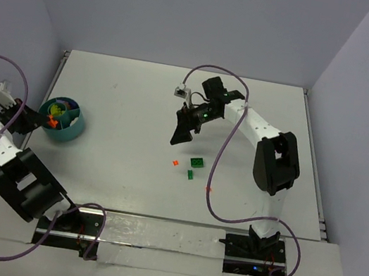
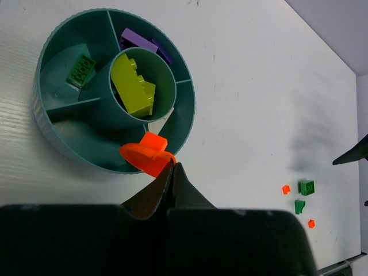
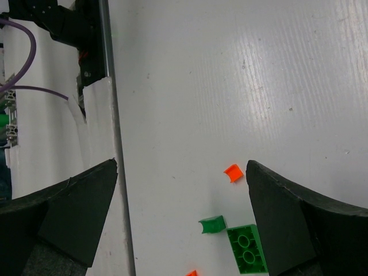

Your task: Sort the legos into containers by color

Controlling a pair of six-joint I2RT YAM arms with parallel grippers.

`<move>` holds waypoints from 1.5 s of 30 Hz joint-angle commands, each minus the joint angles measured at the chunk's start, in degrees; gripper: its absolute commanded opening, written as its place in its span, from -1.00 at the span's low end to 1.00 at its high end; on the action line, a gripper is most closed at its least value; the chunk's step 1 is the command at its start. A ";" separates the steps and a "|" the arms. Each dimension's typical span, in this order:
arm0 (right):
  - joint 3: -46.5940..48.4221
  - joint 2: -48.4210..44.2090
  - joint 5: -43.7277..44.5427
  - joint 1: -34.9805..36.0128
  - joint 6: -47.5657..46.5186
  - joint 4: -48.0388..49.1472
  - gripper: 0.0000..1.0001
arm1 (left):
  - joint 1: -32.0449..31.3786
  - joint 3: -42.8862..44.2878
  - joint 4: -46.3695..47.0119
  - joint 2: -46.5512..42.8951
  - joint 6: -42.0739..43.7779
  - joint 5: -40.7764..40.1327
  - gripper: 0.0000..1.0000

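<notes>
The teal bowl [image 1: 71,134] stands at the left of the table. In the left wrist view the bowl [image 2: 49,123] holds a lime green brick [image 2: 135,86] in its middle cup, a dark green brick [image 2: 80,70] and a purple piece [image 2: 140,41] in outer compartments. My left gripper [image 2: 172,165] is shut on the round orange piece [image 2: 146,158], held over the bowl's near rim. My right gripper [image 3: 181,163] is open above the loose pieces: a dark green brick [image 3: 248,248], a small green bit [image 3: 211,225] and two tiny orange bits [image 3: 233,172]. Those pieces lie mid-table in the top view [image 1: 197,162].
The table's near edge with a metal rail [image 3: 106,115] and cables runs down the left of the right wrist view. Purple cables [image 1: 221,152] loop over both arms. Walls close the table at the back and sides.
</notes>
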 commanded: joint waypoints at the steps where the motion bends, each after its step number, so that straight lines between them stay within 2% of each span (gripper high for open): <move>1: 0.22 -2.06 -1.06 -0.40 -0.11 1.04 1.00 | 0.39 -0.26 5.60 0.37 -2.22 1.38 -0.99; 8: 0.40 -1.67 -1.05 -0.49 -0.15 0.62 0.99 | 0.39 -0.95 10.02 1.50 -6.35 0.81 -0.96; 16: 1.40 -0.71 -0.53 -0.49 -1.08 -0.56 1.00 | 0.31 -2.42 11.02 1.73 -7.34 0.29 -0.92; 18: 1.71 -0.60 -0.53 -0.49 -1.01 -0.80 1.00 | 0.22 -2.62 11.24 1.61 -7.43 -0.04 -0.82; 23: 2.26 -0.27 -0.39 -0.49 -1.39 -1.42 1.00 | 0.22 -1.89 9.81 1.25 -6.32 -0.64 -0.20; 28: 3.06 -0.30 0.09 -0.57 -1.78 -1.73 0.99 | 0.19 1.46 6.96 0.37 -4.48 0.32 -0.05; 31: 2.83 -1.34 0.65 -1.36 -1.03 -1.41 1.00 | -1.26 10.60 -1.23 0.42 4.81 0.45 -0.03; 35: -0.12 -5.72 2.77 -4.29 3.72 2.97 0.99 | -9.72 27.71 -12.03 4.26 15.54 -2.50 0.02; 37: -2.66 -7.97 4.79 -7.28 6.79 6.49 0.99 | -20.13 35.45 -17.89 9.71 20.50 -5.35 0.03; 40: -4.64 -10.84 7.18 -10.60 9.06 8.26 1.00 | -30.06 41.56 -20.49 13.87 23.18 -9.83 0.07; 41: -6.81 -12.11 9.57 -12.48 11.11 9.42 1.00 | -36.44 43.17 -22.81 16.52 24.71 -10.97 0.08; 42: -8.69 -13.26 11.26 -15.04 12.88 10.34 0.99 | -41.15 43.73 -24.00 18.31 25.62 -11.95 0.10; 45: -14.29 -17.36 15.65 -20.41 15.66 11.58 1.00 | -50.09 40.75 -22.25 20.17 26.55 -15.15 0.12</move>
